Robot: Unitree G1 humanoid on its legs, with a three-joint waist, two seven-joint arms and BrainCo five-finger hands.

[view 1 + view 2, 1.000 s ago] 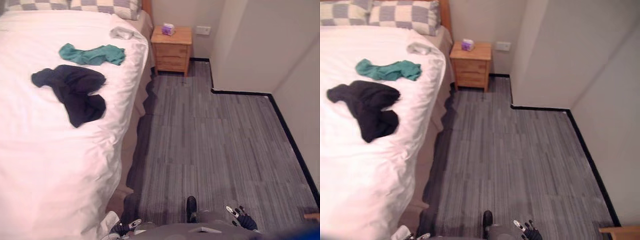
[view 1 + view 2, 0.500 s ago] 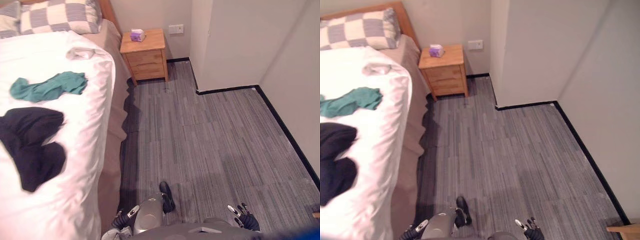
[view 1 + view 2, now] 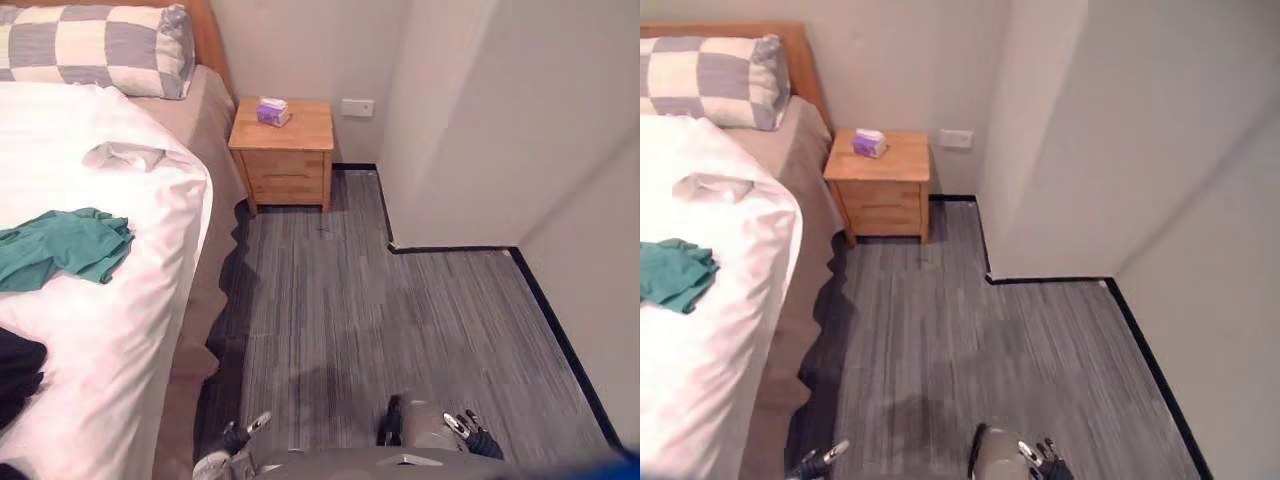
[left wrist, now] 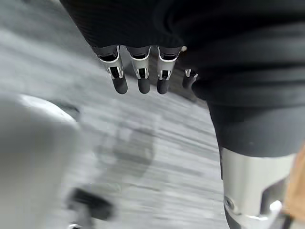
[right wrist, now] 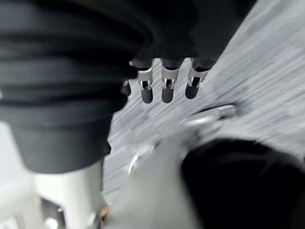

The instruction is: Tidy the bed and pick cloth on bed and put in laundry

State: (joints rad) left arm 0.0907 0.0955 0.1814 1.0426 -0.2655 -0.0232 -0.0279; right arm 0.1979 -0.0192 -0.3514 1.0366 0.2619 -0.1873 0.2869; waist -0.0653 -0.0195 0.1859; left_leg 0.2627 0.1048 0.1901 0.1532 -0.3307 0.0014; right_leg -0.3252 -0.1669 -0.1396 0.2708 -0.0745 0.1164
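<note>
A teal cloth (image 3: pixel 62 250) lies crumpled on the white bed (image 3: pixel 120 330). The edge of a black cloth (image 3: pixel 15 368) shows at the view's left border, nearer to me. A rumpled fold of the white bedcover lies higher up, near the checked pillow (image 3: pixel 95 48). My left hand (image 3: pixel 246 431) hangs low beside the bed's side, its fingers (image 4: pixel 138 72) straight over the grey floor and holding nothing. My right hand (image 3: pixel 467 432) hangs on the other side, also over the floor, with straight fingers (image 5: pixel 165 82) and nothing in it. Both hands are well away from the cloths.
A wooden nightstand (image 3: pixel 283 152) with a small purple tissue box (image 3: pixel 271 111) stands by the bed's head. A wall corner (image 3: pixel 440 150) juts out on the right, with black skirting along its foot. Grey floor (image 3: pixel 380 310) lies between the bed and the wall.
The whole picture has shifted: the bed has slid to the left edge and the black cloth is mostly out of frame. Both hands still hang low.
</note>
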